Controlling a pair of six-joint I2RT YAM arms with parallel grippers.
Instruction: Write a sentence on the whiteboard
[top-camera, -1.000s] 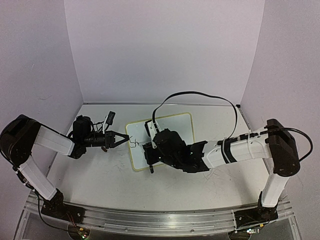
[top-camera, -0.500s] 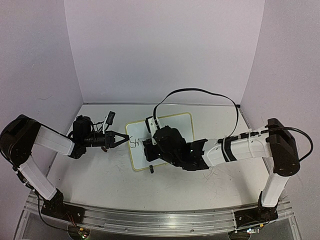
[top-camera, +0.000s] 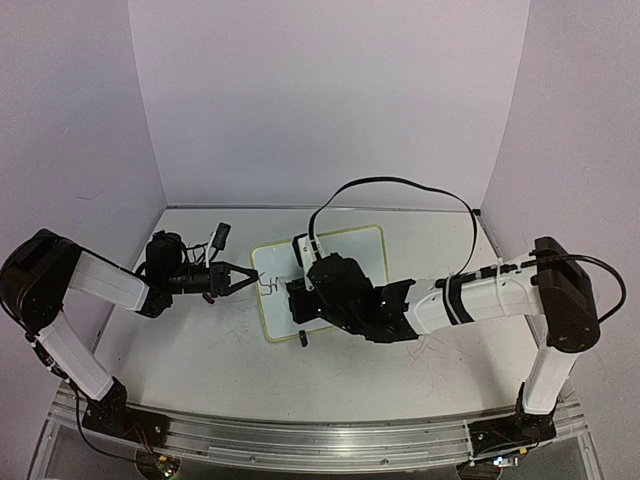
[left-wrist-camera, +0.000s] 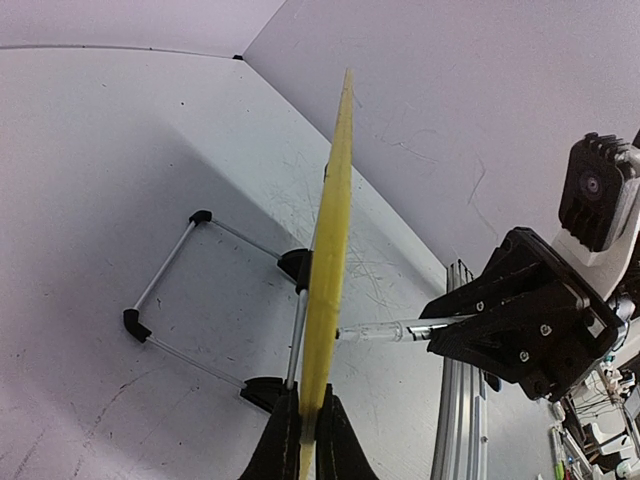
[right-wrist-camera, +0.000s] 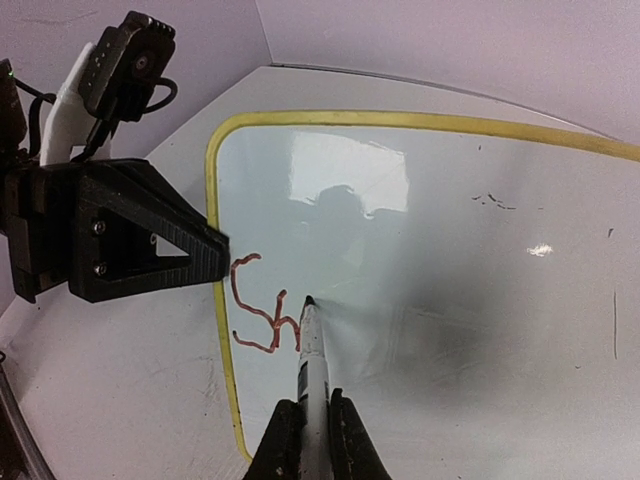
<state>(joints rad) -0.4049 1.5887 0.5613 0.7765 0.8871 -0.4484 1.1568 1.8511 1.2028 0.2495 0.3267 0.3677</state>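
The whiteboard (top-camera: 352, 250) stands tilted on its wire feet (left-wrist-camera: 165, 290) mid-table; its yellow rim runs edge-on (left-wrist-camera: 335, 220) in the left wrist view. My left gripper (top-camera: 250, 277) (left-wrist-camera: 306, 430) is shut on that rim at the board's left edge. My right gripper (top-camera: 298, 300) (right-wrist-camera: 312, 430) is shut on a white marker (right-wrist-camera: 312, 350) (left-wrist-camera: 400, 328) whose dark tip touches the board face (right-wrist-camera: 450, 220). The sentence (right-wrist-camera: 262, 315) (top-camera: 266, 284) stands as an S and an h-like stroke in reddish-brown, just left of the tip.
Violet walls close in the back and both sides. A black cable (top-camera: 400, 185) loops above the right arm. One black clip foot (top-camera: 303, 338) shows at the board's near edge. A metal rail (top-camera: 300, 440) runs along the table's front. Faint scribbles mark the tabletop (top-camera: 450, 360).
My right gripper has shifted slightly toward the far side with the marker, and the stroke beside the S has grown. The left arm and the board have stayed put.
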